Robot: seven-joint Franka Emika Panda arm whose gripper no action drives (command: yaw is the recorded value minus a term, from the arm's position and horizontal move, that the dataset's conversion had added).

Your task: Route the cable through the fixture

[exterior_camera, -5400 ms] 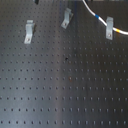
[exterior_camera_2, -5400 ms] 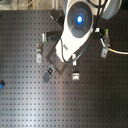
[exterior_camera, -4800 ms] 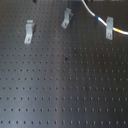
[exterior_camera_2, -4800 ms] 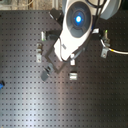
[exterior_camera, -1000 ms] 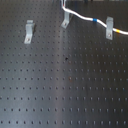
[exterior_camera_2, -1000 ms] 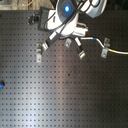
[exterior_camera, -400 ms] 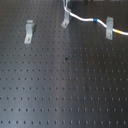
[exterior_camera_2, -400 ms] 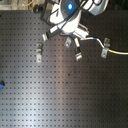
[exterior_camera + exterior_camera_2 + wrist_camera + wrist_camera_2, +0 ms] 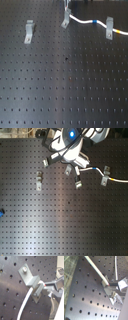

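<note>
The end effector (image 9: 41, 289) is clenched on the cable (image 9: 26, 303) right beside the fixture (image 9: 28, 277), which stands at the far edge of the tabletop (image 9: 65, 85) in the first exterior view. If the approach is slightly off, the cord may ride over the clip's bent lip instead of seating, or slip between the fingers as tension builds toward the other clip (image 9: 109, 27) it already passes.

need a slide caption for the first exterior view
White cable runs from the middle clip to the right clip on the black perforated board; left clip stands free.
</note>
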